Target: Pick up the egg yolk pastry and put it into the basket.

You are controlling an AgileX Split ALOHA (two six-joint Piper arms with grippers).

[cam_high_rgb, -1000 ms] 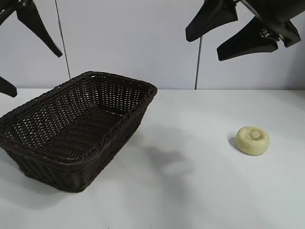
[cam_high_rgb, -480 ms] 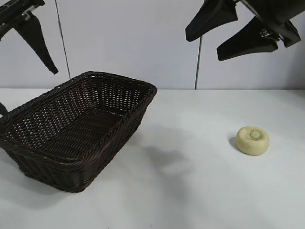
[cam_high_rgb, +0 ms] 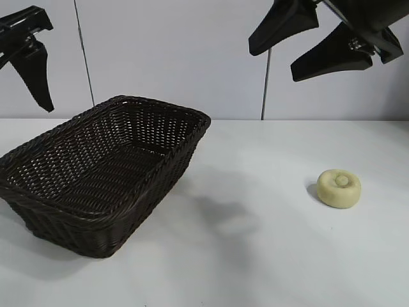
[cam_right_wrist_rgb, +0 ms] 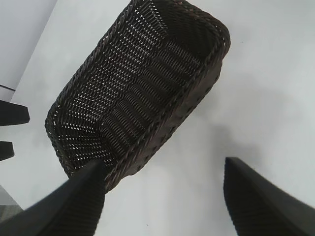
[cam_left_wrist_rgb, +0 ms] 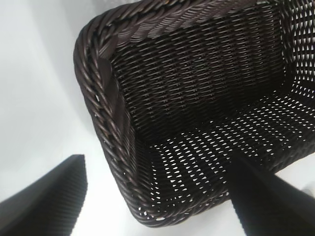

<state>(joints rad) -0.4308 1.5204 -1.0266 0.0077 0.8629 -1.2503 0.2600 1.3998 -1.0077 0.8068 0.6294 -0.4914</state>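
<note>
Left gripper (cam_high_rgb: 32, 67), high beyond the far-left corner of the basket (cam_high_rgb: 153, 174): lower and more upright than a second ago, swung from a slant to point nearly straight down; fingers spread wide, nothing between them. Lower finger seen earlier at the picture edge beside the basket now gone from the exterior view. Left wrist view: looks down into the basket (cam_left_wrist_rgb: 106, 128), empty weave only, both fingers (cam_left_wrist_rgb: 47, 201) apart at the sides of the picture. Probably coming down to take hold of the basket's rim; no bearing on the pick, since well apart from the pastry.

Basket unmoved, empty, on the white table (cam_high_rgb: 255, 256).

Right of the basket: egg yolk pastry (cam_high_rgb: 339, 188) flat on the table, well apart from the basket, knob up, same spot as before, untouched.

Right gripper (cam_high_rgb: 310, 41) high above and beyond the pastry, unchanged over the second; fingers released and parted, holding nothing. Pick not yet begun; likely the right arm's job, being on the pastry's side.

Hidden or cut off: left gripper's second finger hard to separate from the mount in the exterior view; both arms' bodies out of frame. Right wrist view shows basket (cam_right_wrist_rgb: 197, 88) and finger (cam_right_wrist_rgb: 266, 201) tips only, pastry not in it. Far dark shapes at that view's edge beside the basket: probably the left gripper, not certain.
</note>
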